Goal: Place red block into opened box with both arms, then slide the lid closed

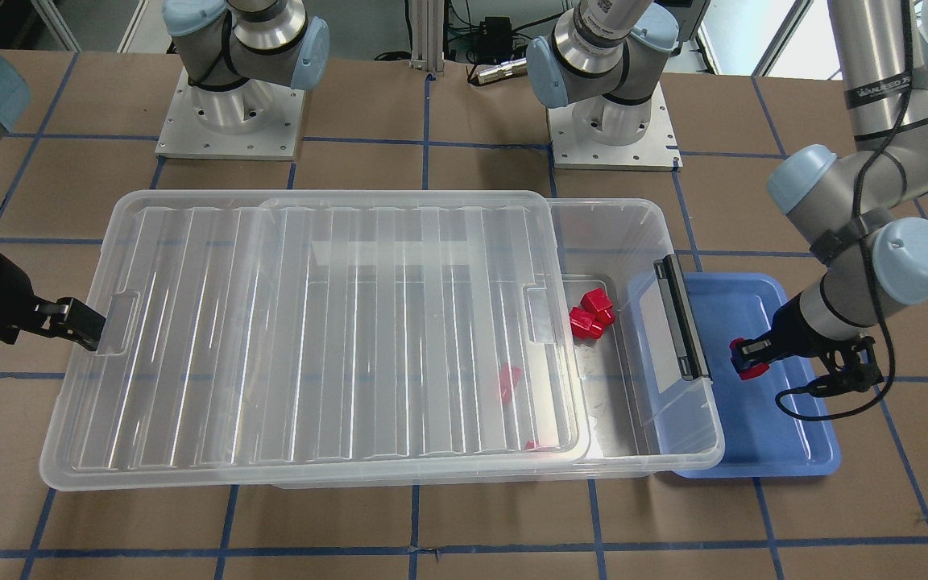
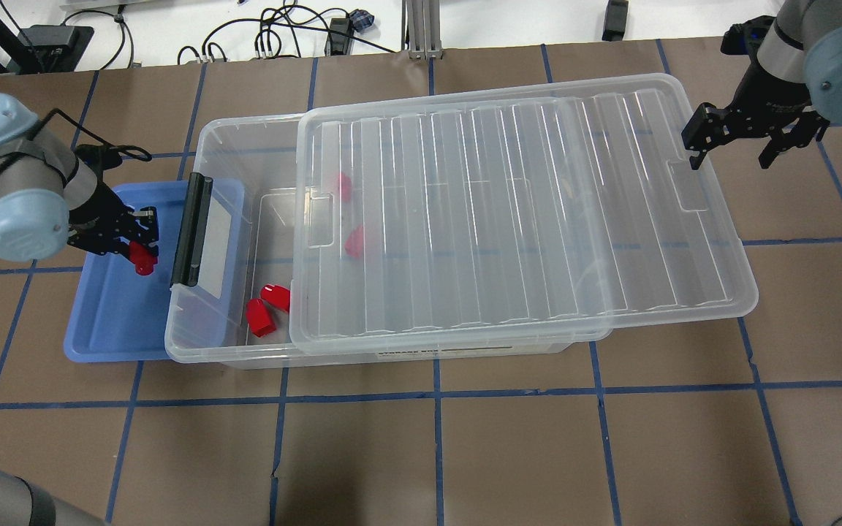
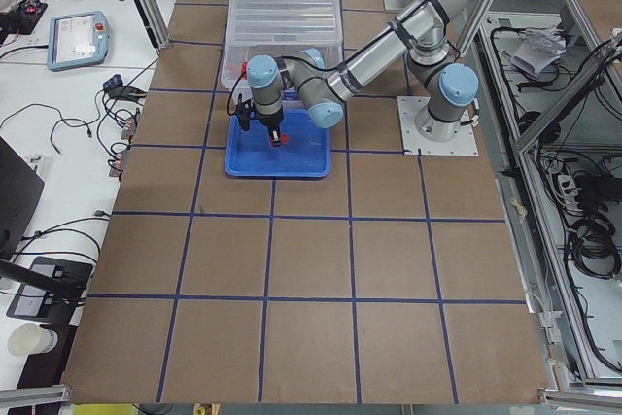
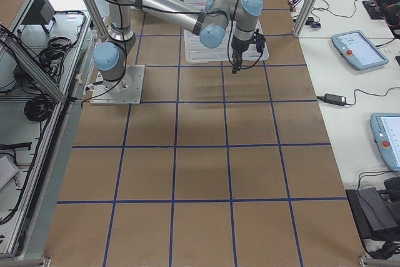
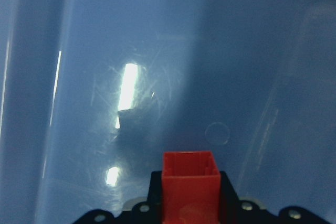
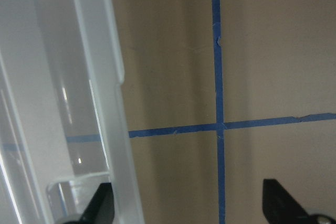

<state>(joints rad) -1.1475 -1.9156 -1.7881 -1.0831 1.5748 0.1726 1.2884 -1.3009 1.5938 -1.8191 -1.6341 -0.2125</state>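
Red block is clamped in the closed left tool, just above the blue tray and not yet in the box. Step in hand: carrying it to the box. Next move: lift it over the black bar and release in the uncovered end by the other red blocks. Right tool is spread wide and empty at the far edge of the lid, probably ready to push it shut afterwards.

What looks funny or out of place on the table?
The lid sits slid sideways on the box. It hangs past one short end and leaves the end by the black bar uncovered. Nothing looks spilled or broken.
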